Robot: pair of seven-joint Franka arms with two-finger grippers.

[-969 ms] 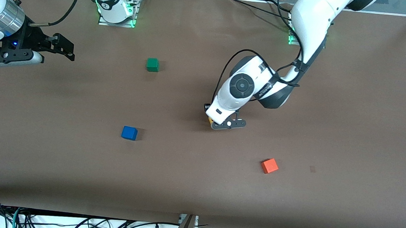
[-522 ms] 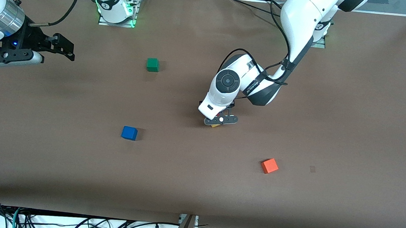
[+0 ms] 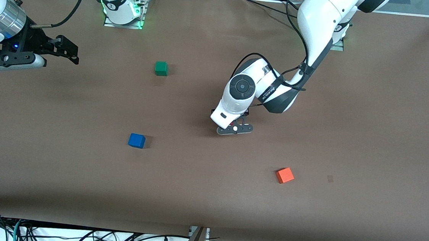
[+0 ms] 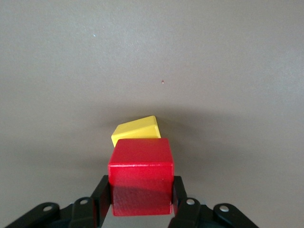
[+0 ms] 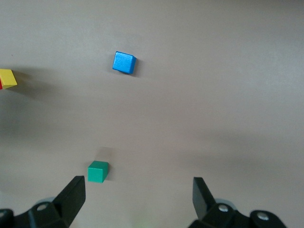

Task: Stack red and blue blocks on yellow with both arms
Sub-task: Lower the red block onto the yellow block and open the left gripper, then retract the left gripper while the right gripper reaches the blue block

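My left gripper [image 3: 233, 129] is shut on the deep red cube [image 4: 141, 175], one finger on each side of it. The yellow cube [image 4: 137, 130] lies on the table right under the red cube and is partly covered by it; I cannot tell whether they touch. In the front view the left hand hides both. The blue cube [image 3: 136, 140] lies on the table toward the right arm's end and also shows in the right wrist view [image 5: 124, 62]. My right gripper [image 3: 68, 50] waits open and empty above the table at the right arm's end [image 5: 137, 197].
A green cube [image 3: 161, 68] lies farther from the front camera than the blue one. An orange-red cube [image 3: 285, 175] lies nearer to the camera, toward the left arm's end. The brown table [image 3: 370, 129] is bare elsewhere.
My left gripper has shifted with the red cube toward the right arm's end, over the yellow cube, which no longer shows in the front view. The right arm has not moved.
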